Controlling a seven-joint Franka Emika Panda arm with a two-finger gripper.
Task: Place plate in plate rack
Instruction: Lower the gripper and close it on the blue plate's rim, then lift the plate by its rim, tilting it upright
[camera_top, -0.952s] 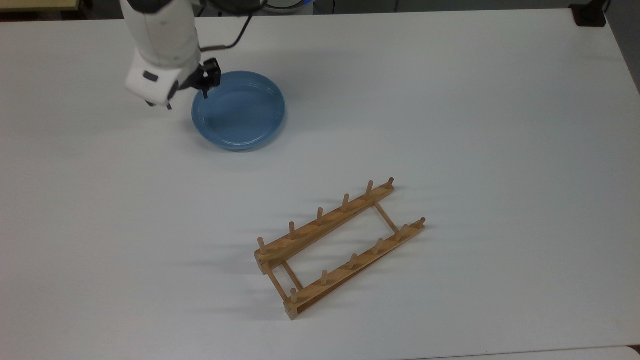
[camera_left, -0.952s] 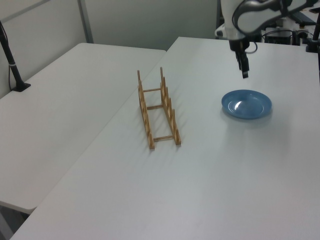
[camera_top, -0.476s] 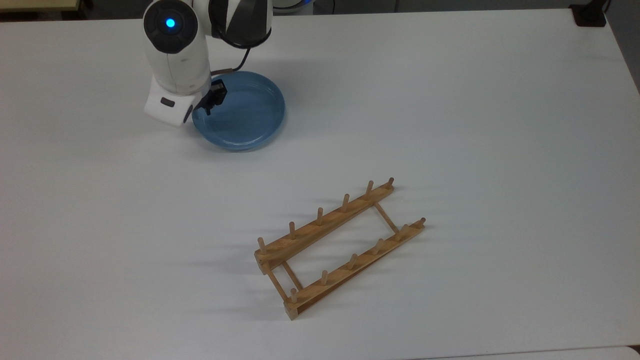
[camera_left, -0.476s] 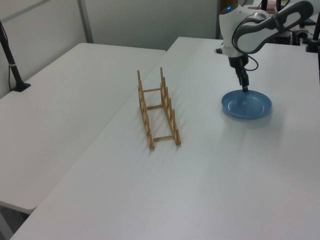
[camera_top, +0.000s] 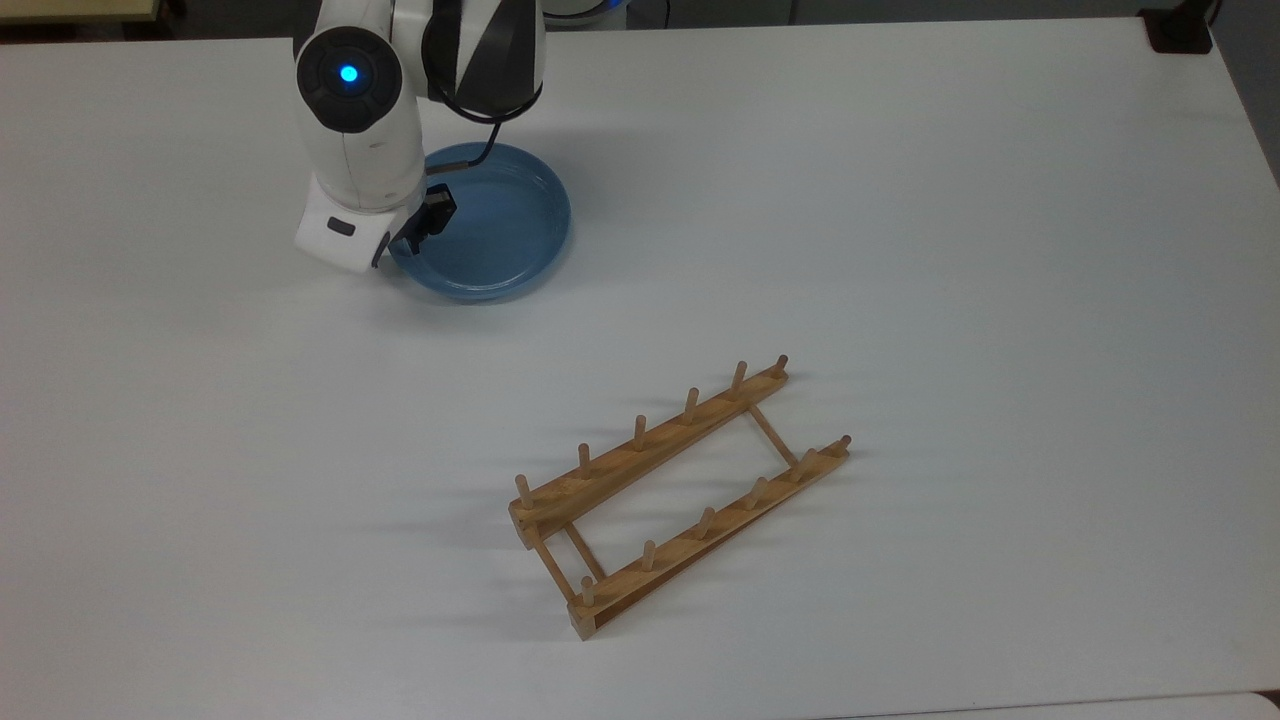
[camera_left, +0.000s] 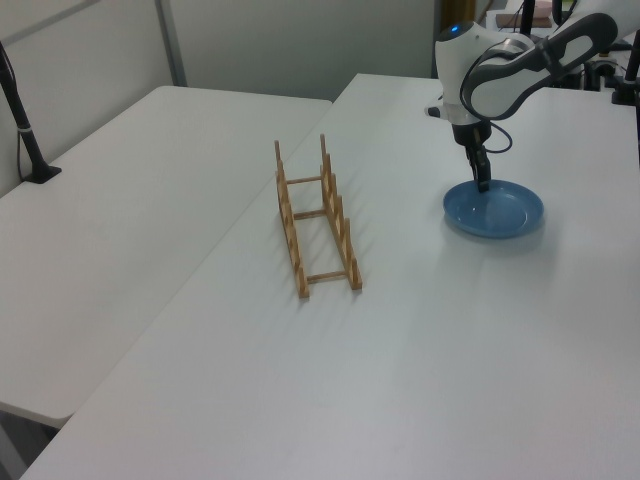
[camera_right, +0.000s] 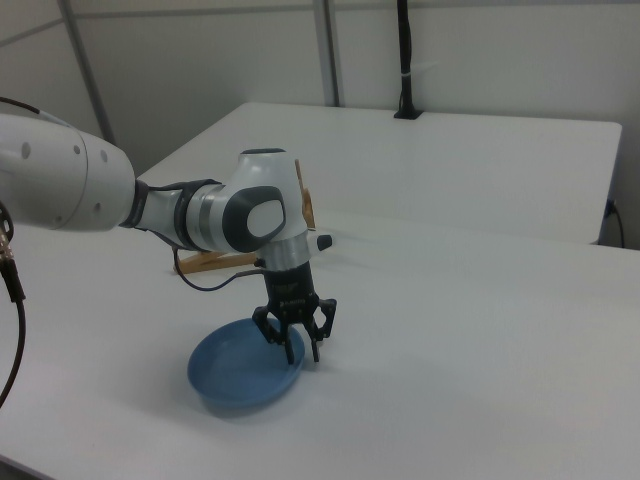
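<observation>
- Light-blue plate (camera_top: 487, 225) (camera_left: 495, 209) (camera_right: 240, 372) flat on white table (camera_top: 900, 200) (camera_left: 450, 350) (camera_right: 480, 340), toward the top view's upper left.
- Round, shallow, raised rim, glossy; nothing inside.
- Gripper (camera_top: 415, 235) (camera_left: 483, 184) (camera_right: 302, 349) pointing down at plate rim, on the top view's left edge of plate, the right view's right edge.
- Jaws parted in right view, straddling rim: one finger inside plate, one outside over table.
- Cannot tell if fingers (camera_right: 290, 345) touch rim; not clamped on it.
- White arm (camera_top: 350, 120) (camera_left: 495, 70) (camera_right: 150, 205) above plate; blue light on joint in top view; black cable looping beside wrist.
- Wooden plate rack (camera_top: 680, 495) (camera_left: 315, 220) on table, well apart from plate, toward the top view's lower middle.
- Partly hidden behind arm in right view (camera_right: 215, 262).
- Two long parallel rails, thin crossbars between, short upright pegs on each rail; six per rail in top view.
- Lying diagonal in top view, lower left to upper right; no plate in it.
- In left view, rack at centre, plate at the left view's right.
- Second white table (camera_left: 130, 200) beside main one in left view, narrow gap between.
- Black post (camera_left: 20, 120) standing at the left view's left edge; similar black pole (camera_right: 403, 60) on far table in right view.
- Dark object (camera_top: 1178, 30) at table corner, the top view's upper right.
</observation>
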